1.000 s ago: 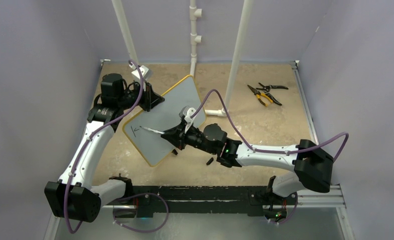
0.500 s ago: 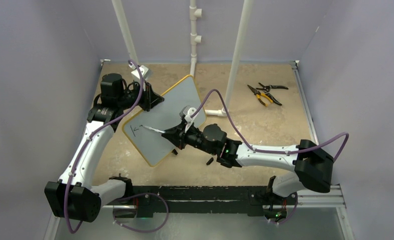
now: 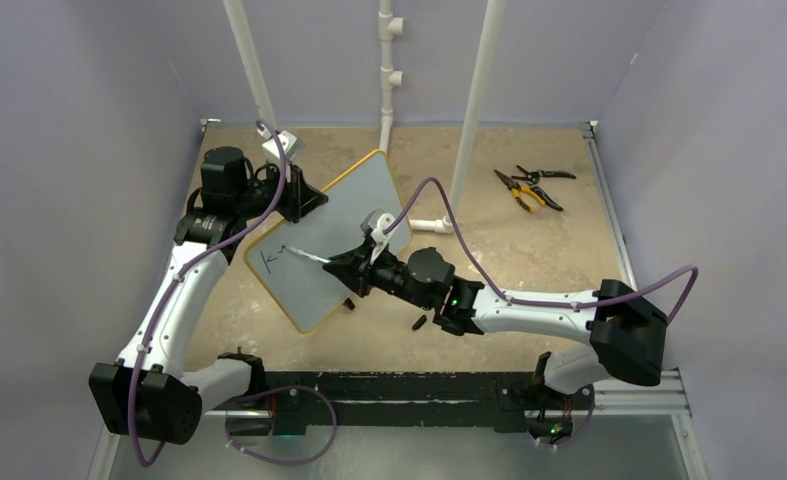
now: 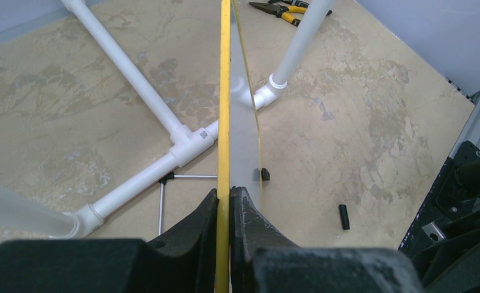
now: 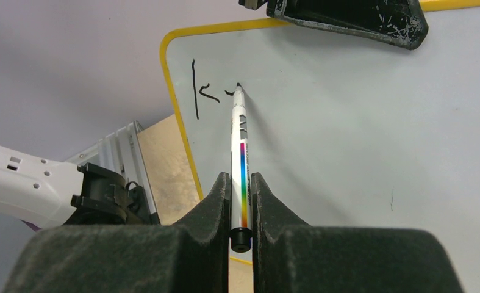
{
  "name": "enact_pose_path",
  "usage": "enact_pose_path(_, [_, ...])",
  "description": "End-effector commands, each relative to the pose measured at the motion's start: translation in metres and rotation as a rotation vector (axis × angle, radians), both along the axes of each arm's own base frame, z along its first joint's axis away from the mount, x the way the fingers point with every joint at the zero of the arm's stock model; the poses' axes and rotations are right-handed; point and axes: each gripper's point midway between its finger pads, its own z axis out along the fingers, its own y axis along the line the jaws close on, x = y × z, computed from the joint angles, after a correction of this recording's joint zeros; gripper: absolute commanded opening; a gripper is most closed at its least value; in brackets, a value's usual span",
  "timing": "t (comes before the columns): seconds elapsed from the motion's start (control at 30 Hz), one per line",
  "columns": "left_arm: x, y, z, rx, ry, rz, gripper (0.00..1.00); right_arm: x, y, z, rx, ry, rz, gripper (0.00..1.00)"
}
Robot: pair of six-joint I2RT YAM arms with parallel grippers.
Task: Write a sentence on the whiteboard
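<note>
The left fingers (image 4: 207, 213) are clamping the yellow-orange frame of the small pale grey-white rectangular whiteboard (image 3: 344, 210), holding it over the tan mottled table (image 3: 529, 250). The right fingers (image 5: 220, 198) are gripping a white rainbow-striped marker (image 5: 240, 140). Its tip is touching the board beside the black handwritten sentence (image 5: 199, 91), only a "k" and a short stroke near the corner.

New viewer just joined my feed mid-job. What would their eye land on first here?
The yellow-framed whiteboard at centre-left, its edge clamped in the left gripper's shut jaws. Next, the rainbow-striped marker in the right gripper, tip on the board beside the sentence, only a k and a short stroke yet. Pliers lie at the far right.
</note>
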Motion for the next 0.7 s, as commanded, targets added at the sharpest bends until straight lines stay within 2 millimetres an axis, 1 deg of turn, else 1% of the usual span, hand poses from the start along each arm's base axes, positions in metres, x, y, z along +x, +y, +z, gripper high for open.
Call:
enact_pose_path(0.0, [0.000,-0.002,0.004,0.006,-0.044,-0.035,0.00,0.006,0.001,0.033,0.074,-0.054,-0.019,0.00])
enact_pose_path(0.3, [0.001,-0.002,0.003,0.007,-0.043,-0.036,0.00,-0.004,0.010,0.031,0.064,-0.069,0.053,0.00])
enact_pose_path(0.47, [0.001,-0.001,0.004,0.006,-0.045,-0.036,0.00,-0.005,0.011,0.021,0.039,-0.053,0.061,0.00])
enact_pose_path(0.67, [0.001,-0.001,0.004,0.006,-0.045,-0.035,0.00,-0.005,0.008,0.004,0.001,-0.019,0.052,0.00])
